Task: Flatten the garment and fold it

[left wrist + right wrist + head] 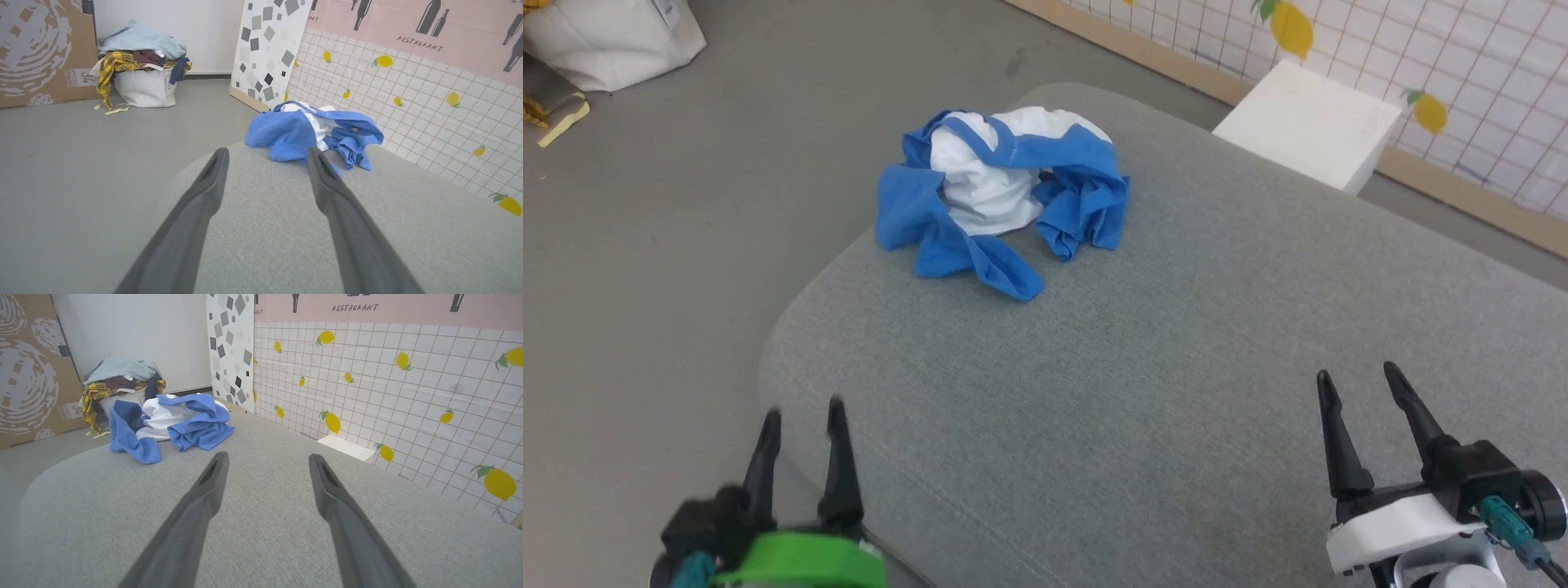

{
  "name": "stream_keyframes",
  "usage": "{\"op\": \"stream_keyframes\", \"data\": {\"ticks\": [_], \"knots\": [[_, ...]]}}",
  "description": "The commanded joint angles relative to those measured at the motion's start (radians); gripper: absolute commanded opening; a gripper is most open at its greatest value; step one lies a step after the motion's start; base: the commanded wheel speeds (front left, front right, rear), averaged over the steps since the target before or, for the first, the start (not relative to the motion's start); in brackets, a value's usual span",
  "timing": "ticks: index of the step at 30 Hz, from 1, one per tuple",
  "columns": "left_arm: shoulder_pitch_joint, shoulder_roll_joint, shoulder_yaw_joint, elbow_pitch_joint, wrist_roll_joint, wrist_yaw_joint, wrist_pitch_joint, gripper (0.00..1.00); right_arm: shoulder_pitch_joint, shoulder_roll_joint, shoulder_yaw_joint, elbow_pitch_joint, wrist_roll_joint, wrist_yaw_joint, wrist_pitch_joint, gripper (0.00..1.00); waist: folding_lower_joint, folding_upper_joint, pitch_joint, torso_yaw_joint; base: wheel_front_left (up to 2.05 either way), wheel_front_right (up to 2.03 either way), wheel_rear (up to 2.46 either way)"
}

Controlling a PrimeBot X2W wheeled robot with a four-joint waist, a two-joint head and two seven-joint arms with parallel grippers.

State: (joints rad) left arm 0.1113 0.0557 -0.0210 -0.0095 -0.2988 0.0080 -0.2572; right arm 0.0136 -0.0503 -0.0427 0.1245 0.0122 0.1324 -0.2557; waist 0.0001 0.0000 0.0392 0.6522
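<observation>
The garment [996, 196], white with royal-blue sleeves and trim, lies crumpled in a heap near the far left corner of the grey cushioned surface [1176, 351]. It also appears ahead of the fingers in the left wrist view [314, 132] and to the upper left in the right wrist view [171, 418]. My left gripper [802, 412] hovers open at the near left edge of the surface, well short of the heap. My right gripper [1356, 376] stands open at the near right, with nothing between its fingers.
A white block [1307, 122] sits on the floor beyond the surface's far right edge, by the lemon-print wall [388, 388]. A white bag piled with clothes [141, 61] stands on the grey floor at the far left, beside a cardboard box [41, 49].
</observation>
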Motion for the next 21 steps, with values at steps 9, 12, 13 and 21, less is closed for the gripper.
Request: {"op": "stream_keyframes", "data": {"ticks": [9, 12, 13, 21], "knots": [[-0.347, 0.105, -0.031, -0.124, -0.049, -0.106, 0.136, 1.00, -0.085, 0.000, 0.007, -0.103, -0.095, -0.002, 0.026, 1.00, -0.0001, 0.0000, 0.189, -0.052, 0.00, 0.00, 0.00], [-0.479, 0.168, -0.004, -0.126, -0.074, -0.117, 0.184, 1.00, -0.118, 0.000, 0.031, -0.167, -0.133, -0.002, 0.064, 1.00, -0.0001, 0.0000, 0.254, -0.083, 0.00, 0.00, 0.00], [-0.514, 0.181, 0.009, -0.119, -0.086, -0.118, 0.195, 1.00, -0.129, 0.000, 0.039, -0.185, -0.141, -0.002, 0.074, 1.00, -0.0001, 0.0000, 0.271, -0.094, 0.00, 0.00, 0.00], [-0.791, 0.330, 0.049, 0.062, -0.127, -0.129, 0.315, 1.00, -0.199, -0.001, 0.102, -0.339, -0.203, -0.002, 0.163, 1.00, -0.0001, 0.0000, 0.445, -0.181, 0.00, 0.00, 0.00]]}}
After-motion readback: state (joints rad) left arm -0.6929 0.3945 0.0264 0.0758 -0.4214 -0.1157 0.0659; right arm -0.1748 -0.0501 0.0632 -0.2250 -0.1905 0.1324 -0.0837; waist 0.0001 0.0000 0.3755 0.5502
